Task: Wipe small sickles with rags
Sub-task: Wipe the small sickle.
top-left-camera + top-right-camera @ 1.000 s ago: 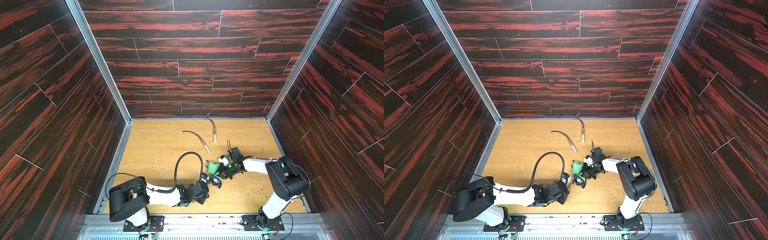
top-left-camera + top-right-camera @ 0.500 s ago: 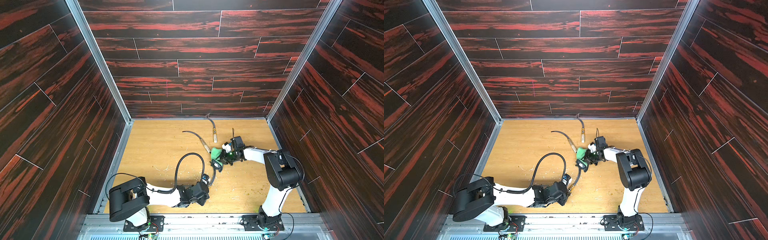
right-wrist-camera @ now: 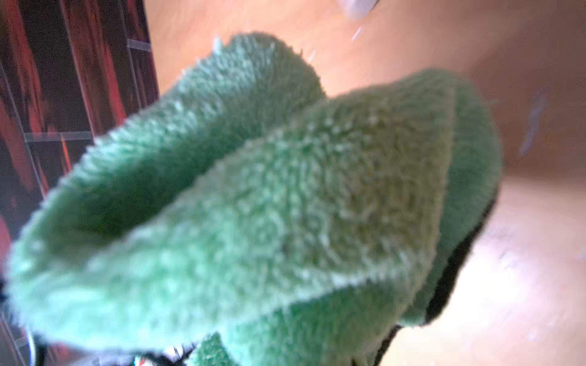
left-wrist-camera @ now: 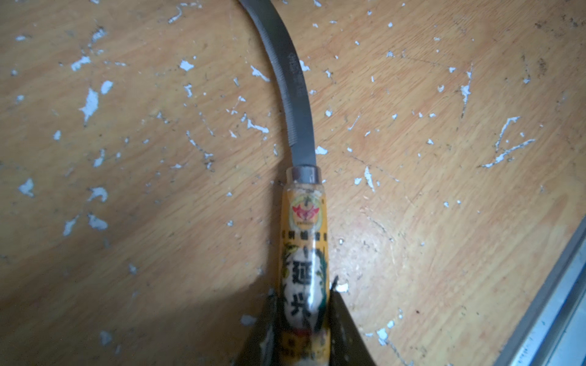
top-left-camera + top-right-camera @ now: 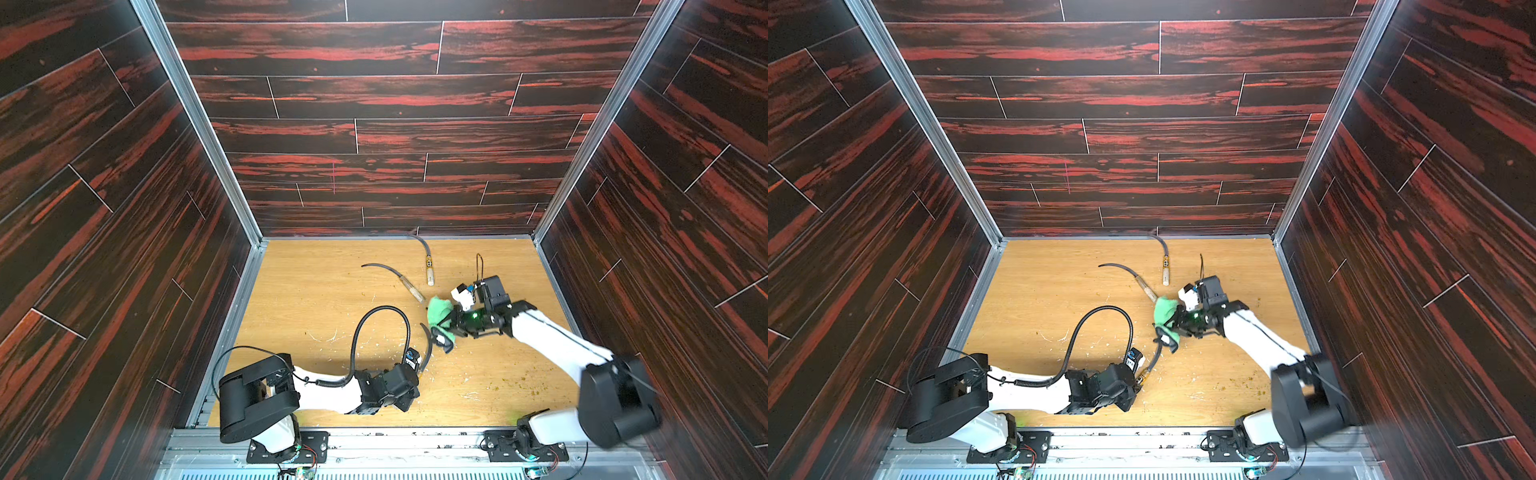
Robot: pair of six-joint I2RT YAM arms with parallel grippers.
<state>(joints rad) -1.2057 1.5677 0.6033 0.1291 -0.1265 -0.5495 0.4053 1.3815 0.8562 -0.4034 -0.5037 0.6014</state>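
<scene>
My left gripper [image 4: 302,320] is shut on the yellow-labelled handle of one small sickle [image 4: 302,221]. That sickle's dark curved blade [image 5: 427,351] arcs away over the floor. My right gripper [image 5: 455,322] is shut on the light green fluffy rag [image 5: 439,311]. The rag fills the right wrist view [image 3: 269,206] and hides the fingers there. In a top view the rag's dark-edged lower end [image 5: 1168,334] meets the blade's tip end. Two more small sickles lie flat near the back: one [image 5: 397,277] just behind the rag, and another [image 5: 429,266] beside it.
A black ribbed cable [image 5: 380,318] loops up from the left arm over the wooden floor [image 5: 311,291]. White flecks and dark crumbs dot the boards. Dark red panelled walls close in three sides. A metal rail [image 5: 374,432] runs along the front.
My right gripper has carried the rag away from the left gripper, along the held sickle's blade toward its tip. The left arm and the lying sickle farther from the rag have stayed put.
</scene>
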